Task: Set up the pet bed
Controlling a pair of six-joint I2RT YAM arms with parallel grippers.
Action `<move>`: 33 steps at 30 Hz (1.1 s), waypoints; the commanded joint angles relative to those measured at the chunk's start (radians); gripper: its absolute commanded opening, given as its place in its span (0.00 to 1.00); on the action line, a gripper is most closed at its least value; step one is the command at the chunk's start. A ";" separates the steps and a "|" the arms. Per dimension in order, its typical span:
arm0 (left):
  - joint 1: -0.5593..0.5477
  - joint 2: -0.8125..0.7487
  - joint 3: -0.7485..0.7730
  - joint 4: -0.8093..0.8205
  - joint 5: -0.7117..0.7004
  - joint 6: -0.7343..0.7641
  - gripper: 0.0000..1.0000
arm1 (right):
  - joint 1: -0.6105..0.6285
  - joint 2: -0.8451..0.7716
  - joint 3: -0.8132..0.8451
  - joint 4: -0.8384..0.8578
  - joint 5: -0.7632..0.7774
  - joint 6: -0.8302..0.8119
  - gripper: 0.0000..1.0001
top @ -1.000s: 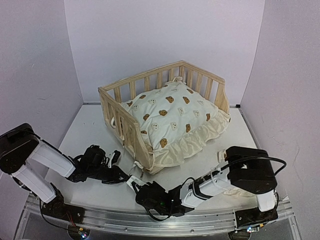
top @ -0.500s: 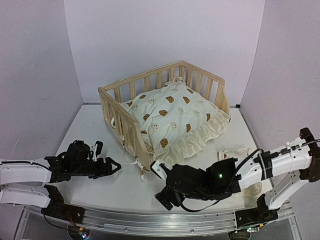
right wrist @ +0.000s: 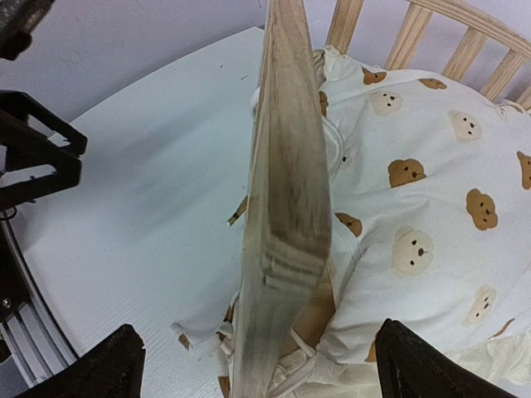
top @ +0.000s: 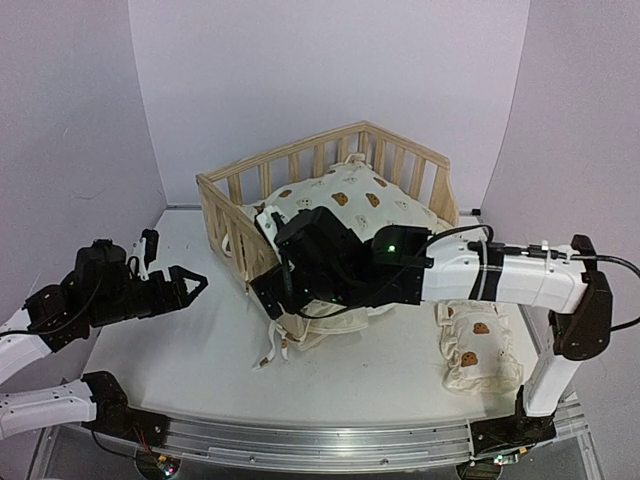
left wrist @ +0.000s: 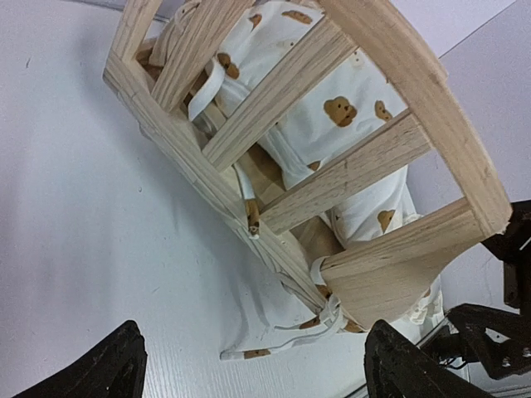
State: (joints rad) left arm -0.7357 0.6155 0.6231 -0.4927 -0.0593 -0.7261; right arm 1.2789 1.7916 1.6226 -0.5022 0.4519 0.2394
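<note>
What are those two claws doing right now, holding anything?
Left gripper: open, holding nothing.
Right gripper: open, astride the pet bed rail, not gripping it.

Right arm (top: 520, 280): white tubular links, black joint housings, one black band partway along. Small green light (top: 392, 240) glowing on the black wrist block, centre frame. Thin black cable (top: 610, 260) runs beside it at the right edge. Left arm (top: 40, 410), lower left: same white shells, black base block (top: 105, 395). Left hand (top: 175, 262) and right hand (top: 262, 260): matte black, angular wedge-shaped fingers (the right wrist shows a pale bracket).
</note>
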 commanded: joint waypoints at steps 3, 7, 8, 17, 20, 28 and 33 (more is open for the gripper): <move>0.006 -0.052 0.113 -0.105 -0.121 0.098 0.92 | -0.011 0.110 0.168 -0.041 0.131 -0.070 0.95; 0.006 -0.029 0.190 -0.106 -0.172 0.142 0.93 | -0.034 0.189 0.266 -0.038 0.132 -0.112 0.83; 0.006 -0.021 0.206 -0.105 -0.174 0.152 0.93 | -0.039 0.201 0.282 -0.038 0.129 -0.117 0.79; 0.006 0.009 0.271 -0.092 -0.171 0.191 0.92 | -0.055 0.149 0.260 -0.038 -0.175 -0.172 0.29; 0.006 0.007 0.276 -0.089 -0.176 0.199 0.92 | -0.055 0.081 0.192 -0.041 -0.294 -0.191 0.16; 0.006 0.038 0.358 -0.085 -0.186 0.237 0.92 | -0.056 -0.157 -0.057 -0.046 -0.538 -0.264 0.00; 0.006 0.048 0.412 -0.086 -0.205 0.251 0.92 | -0.056 -0.336 -0.238 -0.071 -0.692 -0.322 0.00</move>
State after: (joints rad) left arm -0.7338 0.6598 0.9577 -0.6014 -0.2291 -0.5110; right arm 1.1893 1.6371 1.4628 -0.5564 0.0597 0.0608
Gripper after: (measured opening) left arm 0.922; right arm 0.223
